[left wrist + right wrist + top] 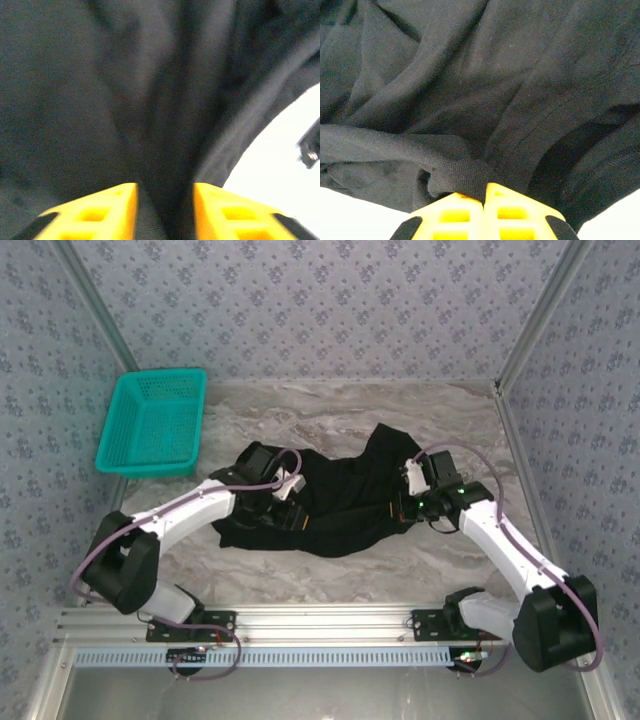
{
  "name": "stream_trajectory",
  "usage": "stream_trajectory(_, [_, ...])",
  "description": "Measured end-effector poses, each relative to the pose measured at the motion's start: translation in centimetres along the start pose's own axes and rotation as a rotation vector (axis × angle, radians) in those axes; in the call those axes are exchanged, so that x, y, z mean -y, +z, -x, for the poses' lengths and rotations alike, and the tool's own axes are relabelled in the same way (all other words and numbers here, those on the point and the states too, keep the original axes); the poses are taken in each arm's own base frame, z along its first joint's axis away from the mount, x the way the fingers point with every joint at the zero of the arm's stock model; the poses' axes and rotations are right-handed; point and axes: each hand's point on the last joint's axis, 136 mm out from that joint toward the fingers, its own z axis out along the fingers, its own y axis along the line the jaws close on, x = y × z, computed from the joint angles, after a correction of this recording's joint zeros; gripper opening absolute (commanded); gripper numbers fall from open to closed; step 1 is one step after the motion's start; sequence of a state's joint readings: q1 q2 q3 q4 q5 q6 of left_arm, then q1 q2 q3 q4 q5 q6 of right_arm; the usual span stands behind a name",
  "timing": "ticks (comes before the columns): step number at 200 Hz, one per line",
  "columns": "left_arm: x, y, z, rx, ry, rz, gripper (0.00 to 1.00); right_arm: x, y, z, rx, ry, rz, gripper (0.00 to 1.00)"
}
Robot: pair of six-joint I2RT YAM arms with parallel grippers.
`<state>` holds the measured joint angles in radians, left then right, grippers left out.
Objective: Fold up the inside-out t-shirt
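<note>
The inside-out t-shirt (pixel 340 495) lies crumpled on the marble table, plain black side showing. My left gripper (pixel 292 512) is raised over its left part. In the left wrist view its yellow fingers (pixel 117 202) stand apart, and a ridge of black cloth (pixel 100 90) runs into the gap of the left gripper (pixel 165 189). My right gripper (pixel 402 506) is at the shirt's right side. In the right wrist view the right gripper (pixel 484 192) is shut, pinching a ribbed edge of the t-shirt (pixel 495 90) at its tips.
A teal plastic basket (pixel 152 422) sits at the back left of the table (pixel 330 410). Patterned walls enclose the table on three sides. Bare marble lies behind the shirt and along the near edge (pixel 330 580).
</note>
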<state>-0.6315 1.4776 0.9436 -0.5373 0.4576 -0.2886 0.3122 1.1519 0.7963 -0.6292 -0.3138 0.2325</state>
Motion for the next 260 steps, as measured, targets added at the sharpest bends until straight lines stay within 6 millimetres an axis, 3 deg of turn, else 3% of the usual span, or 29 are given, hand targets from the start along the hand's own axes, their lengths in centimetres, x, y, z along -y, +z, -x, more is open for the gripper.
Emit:
stream_trajectory(16, [0.1, 0.5, 0.6, 0.032, 0.066, 0.058, 0.64, 0.0, 0.5, -0.1, -0.014, -0.011, -0.003, 0.05])
stream_trajectory(34, [2.2, 1.0, 1.5, 0.074, 0.230, 0.093, 0.74, 0.0, 0.7, -0.1, -0.019, -0.018, -0.004, 0.05])
stream_trajectory(64, [6.7, 2.2, 3.4, 0.129, 0.458, 0.099, 0.80, 0.1, 0.8, 0.0, -0.014, -0.026, -0.008, 0.05])
stream_trajectory(82, [7.8, 3.9, 4.5, 0.129, 0.531, 0.107, 0.80, 0.1, 0.8, 0.0, -0.013, -0.030, -0.009, 0.05])
stream_trajectory(102, [7.9, 6.1, 5.3, 0.099, 0.564, 0.111, 0.64, 0.1, 0.8, 0.1, -0.012, -0.031, -0.012, 0.05])
stream_trajectory(131, [7.3, 8.5, 5.7, 0.034, 0.584, 0.116, 0.11, 0.7, 0.6, 0.2, -0.003, -0.031, -0.044, 0.09])
stream_trajectory(141, [7.5, 8.7, 5.9, 0.023, 0.572, 0.105, 0.01, 1.2, 0.4, 0.2, 0.005, -0.025, -0.076, 0.13])
stream_trajectory(166, [8.9, 7.7, 6.5, 0.033, 0.478, -0.007, 0.00, 3.8, -0.6, 0.3, 0.020, 0.015, -0.254, 0.29])
stream_trajectory(185, [10.2, 5.3, 7.7, 0.090, 0.343, -0.141, 0.00, 5.2, -1.5, 0.6, 0.033, 0.014, -0.387, 0.40])
stream_trajectory(199, [10.7, 3.2, 8.3, 0.127, 0.265, -0.204, 0.00, 5.0, -2.0, 1.1, 0.058, -0.012, -0.433, 0.48])
stream_trajectory(224, [12.1, 0.9, 9.0, 0.169, 0.192, -0.278, 0.00, 2.2, -3.2, 2.0, 0.145, -0.086, -0.371, 0.52])
stream_trajectory(247, [12.6, 0.7, 8.9, 0.158, 0.143, -0.314, 0.00, -2.0, -4.7, 2.6, 0.263, -0.137, -0.172, 0.43])
stream_trajectory(260, [12.4, 0.7, 8.9, 0.149, 0.108, -0.321, 0.00, -4.1, -4.4, 2.1, 0.282, -0.160, -0.070, 0.37])
